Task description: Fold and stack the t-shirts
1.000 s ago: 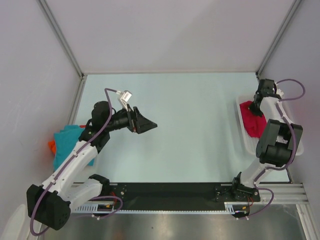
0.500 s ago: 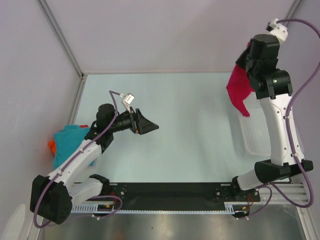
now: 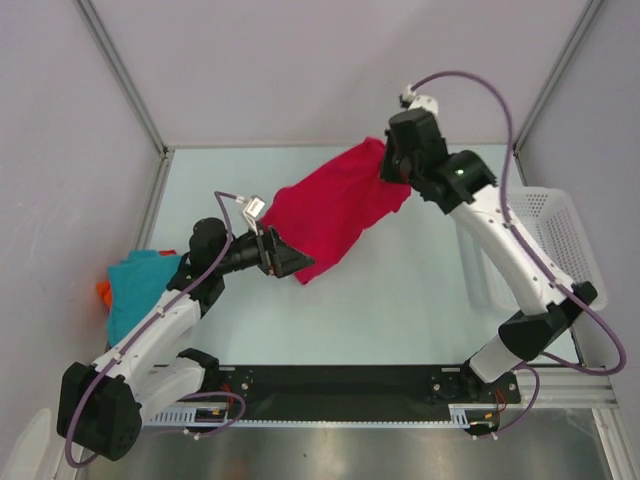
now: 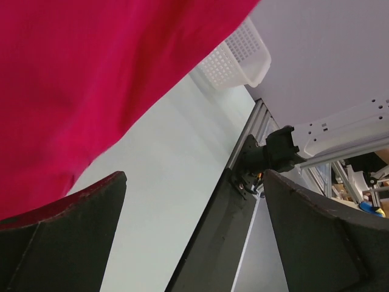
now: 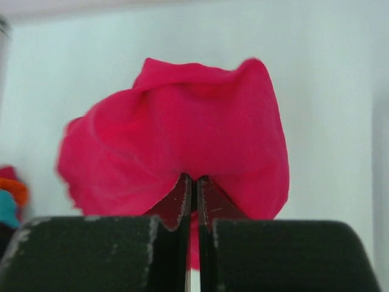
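Observation:
My right gripper (image 3: 389,167) is shut on the crimson-pink t-shirt (image 3: 335,207) and holds it in the air over the back middle of the table; the cloth hangs down to the left. In the right wrist view the shirt (image 5: 182,146) bulges beyond the closed gripper (image 5: 193,182). My left gripper (image 3: 290,258) is open and empty, right at the shirt's lower hem; in the left wrist view the shirt (image 4: 91,79) fills the upper left above the open gripper (image 4: 194,237). The teal-blue t-shirt (image 3: 135,285) and the orange t-shirt (image 3: 102,292) lie at the table's left edge.
A white mesh basket (image 3: 560,245) stands at the right edge of the table, also seen in the left wrist view (image 4: 240,55). Purple-grey walls close in the back and sides. A black rail (image 3: 340,382) runs along the near edge.
My right arm lifted the crimson-pink shirt out of the basket and swung it left to the table's back middle. My left gripper stayed roughly in place; the shirt's hem now reaches it.

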`<act>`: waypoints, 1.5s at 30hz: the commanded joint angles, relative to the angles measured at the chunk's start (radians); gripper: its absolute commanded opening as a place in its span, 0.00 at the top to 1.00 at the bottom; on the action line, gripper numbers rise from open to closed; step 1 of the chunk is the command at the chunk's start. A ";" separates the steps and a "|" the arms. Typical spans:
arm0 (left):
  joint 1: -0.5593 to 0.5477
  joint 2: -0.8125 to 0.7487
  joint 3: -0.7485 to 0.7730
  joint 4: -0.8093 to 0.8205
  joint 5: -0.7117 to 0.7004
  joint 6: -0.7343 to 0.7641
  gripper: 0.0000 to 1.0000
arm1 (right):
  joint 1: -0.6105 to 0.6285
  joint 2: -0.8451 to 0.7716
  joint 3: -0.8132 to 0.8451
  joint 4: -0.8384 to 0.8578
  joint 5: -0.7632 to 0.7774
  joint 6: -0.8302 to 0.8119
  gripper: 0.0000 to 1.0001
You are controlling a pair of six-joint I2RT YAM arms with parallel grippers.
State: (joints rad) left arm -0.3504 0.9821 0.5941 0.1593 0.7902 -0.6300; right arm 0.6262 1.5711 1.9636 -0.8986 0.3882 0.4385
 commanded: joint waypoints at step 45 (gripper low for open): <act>0.047 0.487 0.139 -0.273 -0.652 -0.069 0.01 | -0.175 0.084 -0.462 0.161 -0.157 0.037 0.47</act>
State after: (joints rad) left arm -0.3073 1.3865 0.6727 -0.2264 0.1081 -0.6647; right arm 0.4679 1.7046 1.5036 -0.7368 0.2230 0.4953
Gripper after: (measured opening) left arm 0.996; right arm 0.534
